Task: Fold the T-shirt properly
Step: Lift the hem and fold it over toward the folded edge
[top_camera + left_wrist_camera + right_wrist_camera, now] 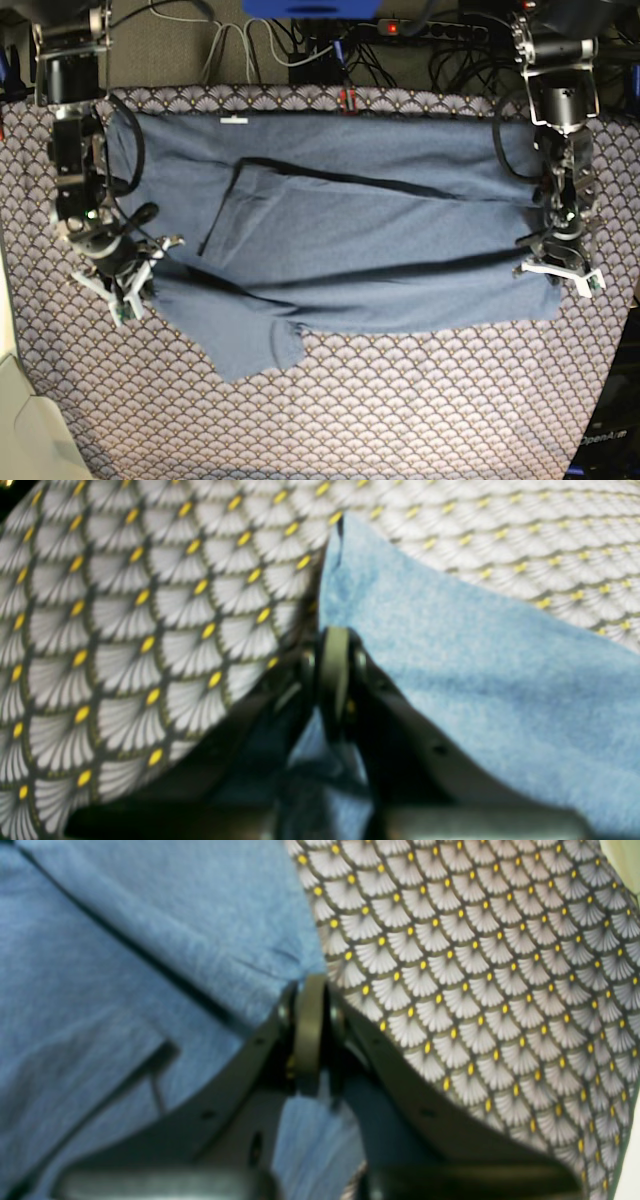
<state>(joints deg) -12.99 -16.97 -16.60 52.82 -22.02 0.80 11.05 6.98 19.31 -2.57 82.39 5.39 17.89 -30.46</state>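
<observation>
The slate-blue T-shirt (360, 230) lies spread across the table, with its upper part folded over in a long flap. Its white neck label (233, 120) is at the far edge, and a sleeve (255, 350) sticks out towards the front. My left gripper (560, 272) is at the shirt's right edge. In the left wrist view it (334, 647) is shut on the edge of the T-shirt (475, 670). My right gripper (125, 288) is at the shirt's left edge. In the right wrist view it (310, 990) is shut on the hem of the T-shirt (150, 940).
The scallop-patterned tablecloth (400, 410) covers the whole table and also shows in the wrist views (125, 630) (500, 965). Cables and a power strip (430, 30) lie behind the far edge. A pale object (20, 420) sits at the front left corner.
</observation>
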